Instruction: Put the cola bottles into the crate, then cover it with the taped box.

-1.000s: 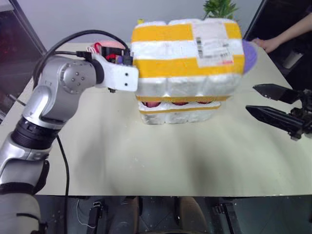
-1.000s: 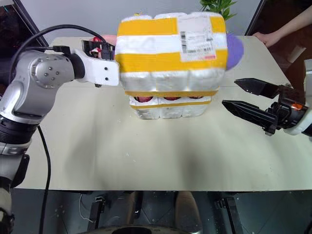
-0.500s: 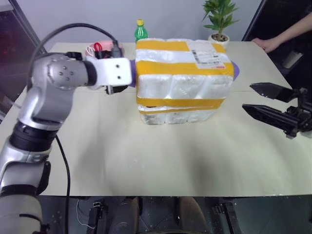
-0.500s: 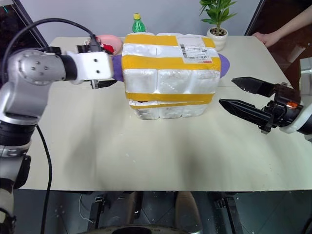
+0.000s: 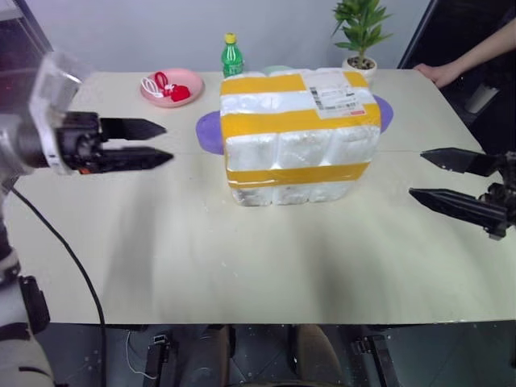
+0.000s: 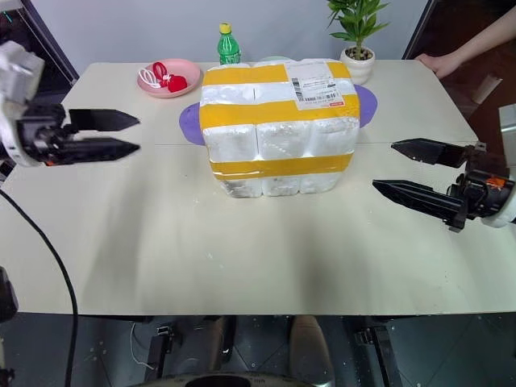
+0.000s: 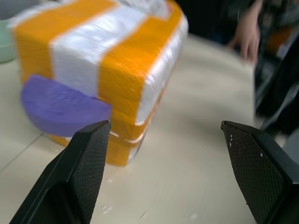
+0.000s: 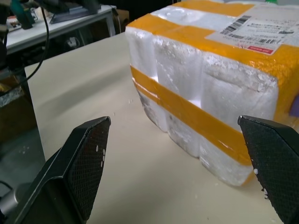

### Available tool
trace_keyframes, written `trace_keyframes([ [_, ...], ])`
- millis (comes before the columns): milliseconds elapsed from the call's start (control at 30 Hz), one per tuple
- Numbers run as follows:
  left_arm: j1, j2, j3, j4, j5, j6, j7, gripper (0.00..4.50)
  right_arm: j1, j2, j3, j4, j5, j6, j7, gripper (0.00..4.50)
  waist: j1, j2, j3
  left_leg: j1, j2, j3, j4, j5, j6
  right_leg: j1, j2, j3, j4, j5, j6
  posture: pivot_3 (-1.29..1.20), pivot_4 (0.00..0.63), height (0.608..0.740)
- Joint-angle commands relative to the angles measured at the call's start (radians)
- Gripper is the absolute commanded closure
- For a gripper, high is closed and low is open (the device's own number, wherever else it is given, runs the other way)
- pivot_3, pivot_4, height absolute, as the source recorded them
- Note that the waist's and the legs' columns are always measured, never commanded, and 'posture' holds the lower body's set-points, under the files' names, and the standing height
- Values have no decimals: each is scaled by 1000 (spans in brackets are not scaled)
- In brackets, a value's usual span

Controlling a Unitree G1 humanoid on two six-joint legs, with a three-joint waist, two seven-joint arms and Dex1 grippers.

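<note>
Table [image 6: 242, 258], taped box [image 6: 278, 121] over crate [image 6: 278, 185].

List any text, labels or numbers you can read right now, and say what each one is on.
No text can be quoted.
Shipping label on top of the taped box: barcodes, fine print and a red strip along its edge, all too small to read.
Green bottle with yellow cap: label wording not legible.
Crate under the box: no print visible.

Black textured claw fingers [image 8: 88, 168], white/grey wrist housing, black cable [image 5: 56, 242].
</note>
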Motion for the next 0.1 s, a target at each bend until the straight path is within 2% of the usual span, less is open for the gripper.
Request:
trace_keyframes([
  [33, 19, 44, -38, 21, -18, -54, -22, 550, -18, -16, 21, 20, -40, -40, 27, 0, 0, 0, 0, 0, 0, 0, 0, 0, 0, 0, 0, 0, 0, 0, 0, 0, 150, 739],
  [100, 44, 55, -62, 11, -16, -83, -17, 550, -21, -16, 32, 29, -58, -50, 38, 0, 0, 0, 0, 0, 0, 0, 0, 0, 0, 0, 0, 0, -1, 0, 0, 0, 150, 739],
])
